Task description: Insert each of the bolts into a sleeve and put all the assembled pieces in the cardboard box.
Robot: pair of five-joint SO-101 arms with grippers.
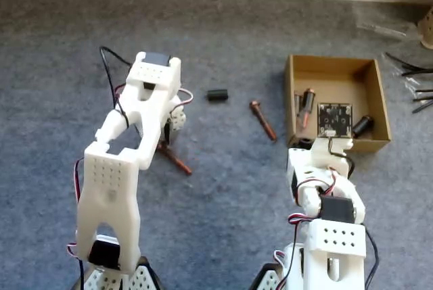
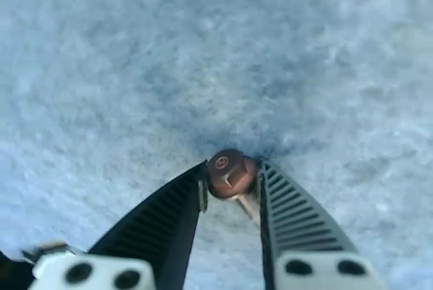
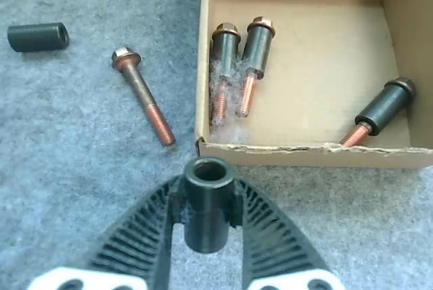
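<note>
My left gripper (image 2: pixel 231 180) is part open around the head of a copper bolt (image 2: pixel 229 170). In the high view that bolt (image 1: pixel 176 159) slants down from the left gripper (image 1: pixel 164 142) toward the grey carpet. My right gripper (image 3: pixel 208 226) is shut on a black sleeve (image 3: pixel 207 202), held upright with its bore open, just outside the near wall of the cardboard box (image 3: pixel 304 151). Three bolt-in-sleeve pieces lie in the box, two side by side (image 3: pixel 238 50) and one apart (image 3: pixel 385 104). A loose bolt (image 3: pixel 142 94) and a loose sleeve (image 3: pixel 38 36) lie on the carpet beside the box.
In the high view the loose sleeve (image 1: pixel 217 94) and loose bolt (image 1: pixel 262 119) lie between the two arms, left of the box (image 1: pixel 379 90). Black cables and clear plastic (image 1: pixel 409 67) sit at the back right. Bare carpet stretches across the far left and the middle.
</note>
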